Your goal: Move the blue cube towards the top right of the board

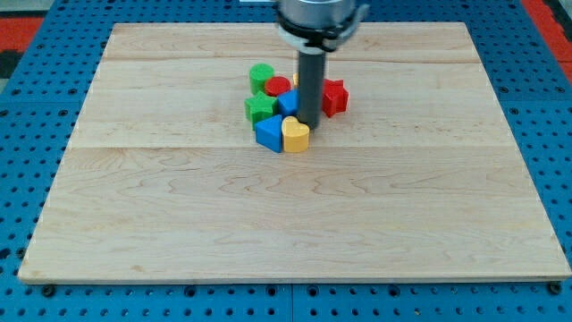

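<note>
The blocks sit bunched in one cluster above the middle of the desk [295,233], and several hide one another. Taking the rod [309,85] as landmark: farthest to its left is the green cylinder [262,75], at the cluster's top left, with a green star [259,108] below it. Just left of the rod lies the red cylinder [278,87], partly covered by its neighbours. Below that, the blue cube [290,101] touches the rod's left side; only part of it shows, the rod hiding its right edge. At the cluster's bottom, a blue block [267,134], wedge-like but hard to make out, sits beside the yellow heart [295,135], which lies directly below the rod.

My tip [309,122] stands just above the heart and against the cube's lower right. This tool is a bare rod with nothing to open or close, and it holds nothing.

A sliver of yellow peeks from behind the rod's upper left; its shape cannot be told. Right of the rod sits a red star [334,97], its left part hidden by the rod.
</note>
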You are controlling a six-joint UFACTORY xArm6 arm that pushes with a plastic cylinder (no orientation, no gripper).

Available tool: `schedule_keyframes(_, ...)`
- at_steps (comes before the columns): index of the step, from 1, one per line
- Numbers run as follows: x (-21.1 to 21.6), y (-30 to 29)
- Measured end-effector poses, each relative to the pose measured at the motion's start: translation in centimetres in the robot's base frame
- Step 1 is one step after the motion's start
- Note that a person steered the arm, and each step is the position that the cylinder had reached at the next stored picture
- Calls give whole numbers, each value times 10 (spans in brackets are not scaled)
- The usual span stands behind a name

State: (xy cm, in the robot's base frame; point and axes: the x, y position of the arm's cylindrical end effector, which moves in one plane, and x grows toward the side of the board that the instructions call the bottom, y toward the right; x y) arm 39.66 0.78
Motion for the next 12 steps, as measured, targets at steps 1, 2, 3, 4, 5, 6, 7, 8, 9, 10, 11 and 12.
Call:
schedule_keyframes(1,-29,-19)
schedule_keyframes(2,-63,-25)
schedule_keyframes(3,-89,-35)
schedule_keyframes(4,-99,-12)
schedule_keyframes(5,-131,-7)
schedule_keyframes(6,-143,-28)
schedule_keyframes(7,-148,-56)
schedule_keyframes(8,-168,-50)
schedule_keyframes(9,-168,-50)
schedule_keyframes(10,-169,-60)
schedule_keyframes(11,-166,-97)
schedule_keyframes(12,-144,-109)
